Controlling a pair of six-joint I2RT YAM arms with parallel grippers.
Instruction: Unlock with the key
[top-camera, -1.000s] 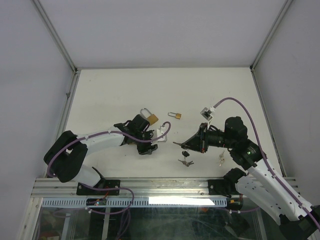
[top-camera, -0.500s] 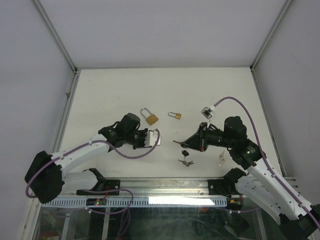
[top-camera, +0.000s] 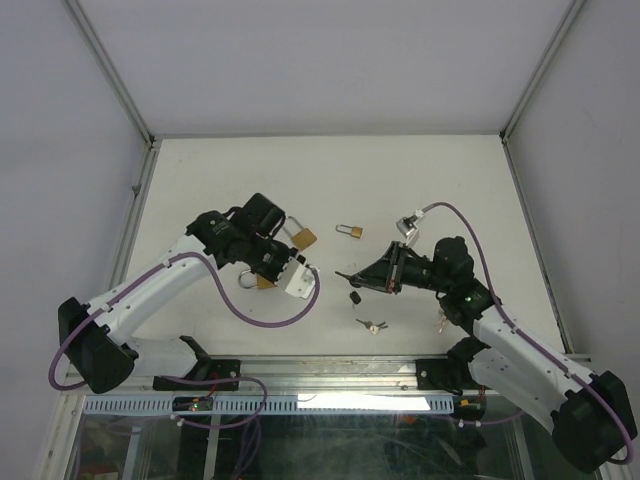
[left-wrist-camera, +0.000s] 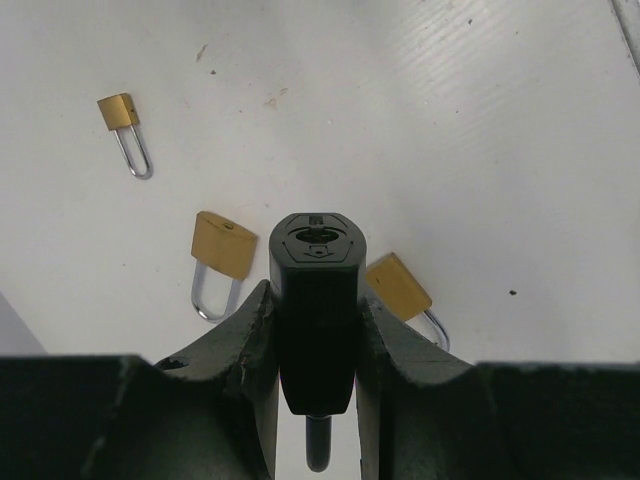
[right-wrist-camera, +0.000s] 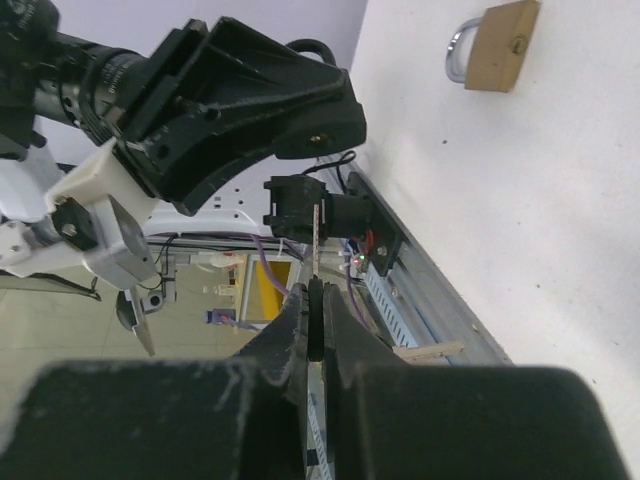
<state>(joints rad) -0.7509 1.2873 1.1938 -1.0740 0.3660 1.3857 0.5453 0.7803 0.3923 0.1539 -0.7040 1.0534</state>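
Padlock (left-wrist-camera: 315, 265), black, clamped in left tool (left-wrist-camera: 315, 305), key (right-wrist-camera: 314, 238) pinched in closed right tool (right-wrist-camera: 314, 305), the two tools apart

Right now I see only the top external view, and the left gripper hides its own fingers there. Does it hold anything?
Observer: Yes. In the left wrist view the left gripper clamps a black padlock. Its keyhole end points back toward the wrist camera.
Operator: And the right gripper, is it holding something?
Observer: In the right wrist view it is shut on a thin key. The key is seen edge-on, and its tip sticks out ahead of the fingers.
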